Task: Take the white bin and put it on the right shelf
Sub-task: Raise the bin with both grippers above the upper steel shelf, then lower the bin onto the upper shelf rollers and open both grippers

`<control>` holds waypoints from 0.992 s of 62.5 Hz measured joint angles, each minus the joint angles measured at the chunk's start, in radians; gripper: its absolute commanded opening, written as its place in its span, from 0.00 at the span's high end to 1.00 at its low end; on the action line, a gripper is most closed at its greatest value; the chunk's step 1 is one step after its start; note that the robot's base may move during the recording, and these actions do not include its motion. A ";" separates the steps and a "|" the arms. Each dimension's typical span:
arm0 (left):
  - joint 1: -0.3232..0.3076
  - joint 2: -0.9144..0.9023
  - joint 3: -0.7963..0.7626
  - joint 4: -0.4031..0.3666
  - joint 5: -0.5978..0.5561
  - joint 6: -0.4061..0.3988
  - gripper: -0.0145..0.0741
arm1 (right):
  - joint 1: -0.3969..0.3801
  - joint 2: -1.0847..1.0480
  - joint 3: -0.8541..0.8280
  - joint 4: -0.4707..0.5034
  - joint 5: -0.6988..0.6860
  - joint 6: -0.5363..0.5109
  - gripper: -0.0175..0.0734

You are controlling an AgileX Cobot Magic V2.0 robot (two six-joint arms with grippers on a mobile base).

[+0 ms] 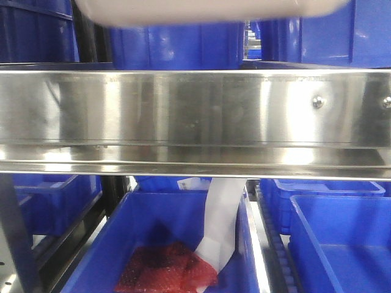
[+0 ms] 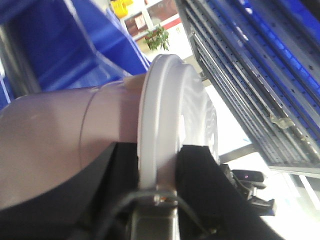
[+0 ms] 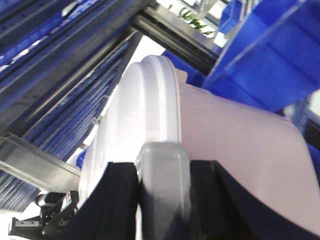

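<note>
While both arms are holding it aloft, the white bin [image 1: 214,9] is hanging at the very top of the front view. Its underside is clearing the top edge of the right shelf [image 1: 183,162], whose polished front rail [image 1: 256,116] is spanning the frame.

- Left gripper [image 2: 157,165]: jaws are clamping narrowly on the rim of the glossy lid [image 2: 185,110] at one end, with the bin's body lying to one side of them.
- Right gripper [image 3: 162,170]: jaws are pinching the opposite end at the lid rim. A grey piece between them may be a latch, but the view is too close to tell.
- Axis: the bin's long axis is running across from arm to arm, parallel to the rail, so neither arm is nearer. The shelf deck is lying ahead of and below the load.
- Shelf contents: blue bins [image 1: 177,46] are standing just behind the rail. How much bare deck is left cannot be judged.
- Lower level: another blue bin is holding a red bundle [image 1: 165,268] and a white sheet [image 1: 223,220].
- Room: a potted plant [image 2: 157,36] is showing in a bright background.
</note>
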 measured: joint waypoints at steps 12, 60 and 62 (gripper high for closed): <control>0.016 0.000 -0.051 0.082 -0.086 -0.015 0.98 | 0.099 0.120 -0.116 0.004 -0.075 -0.002 0.74; 0.012 -0.005 -0.061 0.516 -0.123 0.007 0.37 | 0.178 0.364 -0.159 -0.009 -0.017 -0.130 0.12; 0.007 -0.005 -0.061 0.528 -0.111 0.013 0.34 | 0.179 0.364 -0.161 -0.009 -0.006 -0.139 0.10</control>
